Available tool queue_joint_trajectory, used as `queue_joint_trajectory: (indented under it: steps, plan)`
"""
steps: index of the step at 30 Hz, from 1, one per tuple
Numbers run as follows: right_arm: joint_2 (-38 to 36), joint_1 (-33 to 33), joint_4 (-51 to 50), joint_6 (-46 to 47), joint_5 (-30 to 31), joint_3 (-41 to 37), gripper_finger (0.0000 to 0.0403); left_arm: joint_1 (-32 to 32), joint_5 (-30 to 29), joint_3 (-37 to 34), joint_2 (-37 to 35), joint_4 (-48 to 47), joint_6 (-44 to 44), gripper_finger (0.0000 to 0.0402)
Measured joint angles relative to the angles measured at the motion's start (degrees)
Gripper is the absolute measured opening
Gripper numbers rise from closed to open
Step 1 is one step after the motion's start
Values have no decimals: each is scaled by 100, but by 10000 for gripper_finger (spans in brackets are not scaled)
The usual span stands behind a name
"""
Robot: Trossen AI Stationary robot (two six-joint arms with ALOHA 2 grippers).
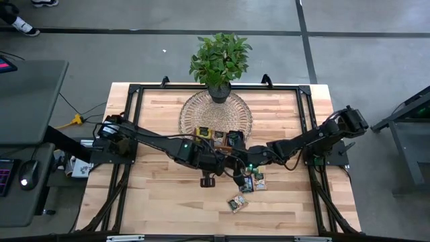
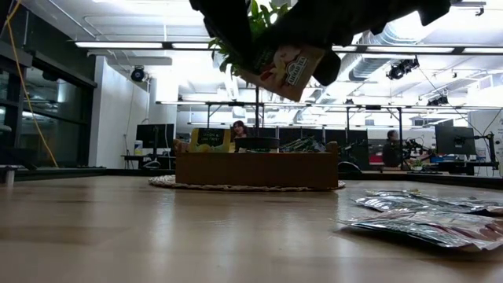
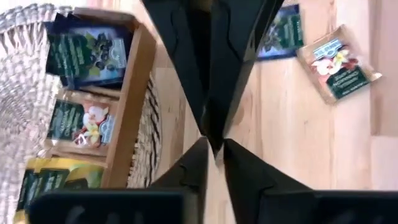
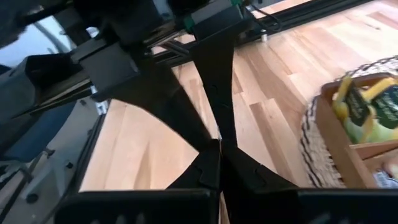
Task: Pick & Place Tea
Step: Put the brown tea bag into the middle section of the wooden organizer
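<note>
One tan tea sachet (image 2: 281, 69) with a green label hangs high above the table, and both grippers meet at it. My left gripper (image 3: 214, 148) reaches in from the table's left and my right gripper (image 4: 221, 146) from the right; the right one is shut, the left one slightly open. They meet just in front of the wooden tray (image 1: 218, 138). The tray rests on a woven mat (image 1: 215, 114) and holds yellow (image 3: 53, 177), tan (image 3: 81, 121) and dark blue sachets (image 3: 87, 53) standing in its compartments. Three more sachets (image 1: 259, 180) (image 1: 245, 185) (image 1: 236, 202) lie flat on the table nearer the front. My left gripper is just opening at the tan sachet, coming steeply down from the table's left. The sachet is edge-on to its wrist camera, so the gripped part does not show. The sachet is lifted clear and hangs tilted, face toward the near edge. My right gripper pinches the same sachet near its right edge (image 2: 318, 67), coming level from the table's right. Its fingertips stand tip to tip with the left gripper's fingers (image 4: 214, 74). Its own fingers hide the exact place of contact.
A potted plant (image 1: 220, 60) stands at the mat's far edge behind the tray. Black frame rails (image 1: 306, 134) run along the table's sides. Bare wood lies left of the grippers (image 1: 154, 195). People sit at desks in the room beyond (image 2: 240, 130).
</note>
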Motion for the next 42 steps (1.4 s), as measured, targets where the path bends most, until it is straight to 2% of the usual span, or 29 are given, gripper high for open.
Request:
queue_joint_trajectory:
  steps: [8, 13, 16, 20, 24, 30, 35, 42]
  plan:
    - [0, 0, -305, 142, 286, 2, 1, 14, -520, -50, 0, -1064, -677, 141]
    - [-160, 0, -267, 73, 571, 2, 0, -25, -841, -503, -363, -897, -1093, 160]
    - [-377, 2, -273, -66, 725, -8, 0, -30, -1032, -1114, -890, -614, -1461, 161]
    - [-658, -12, -336, -331, 856, -28, 0, -25, -1088, -2287, -1917, 916, -1692, 161]
    - [-695, -138, 107, -656, 661, -28, 0, -22, -849, -3615, -2880, 3285, -1542, 161]
    - [-695, -443, 1118, -922, 486, -28, 0, -21, -640, -5181, -3384, 6195, -1678, 161]
    - [-695, -691, 1613, -905, 102, -26, 0, -22, -635, -5715, -3395, 8082, -1570, 161]
    - [-695, -752, 2101, -908, 27, -28, 0, 18, -957, -5729, -3211, 9038, -1260, 161]
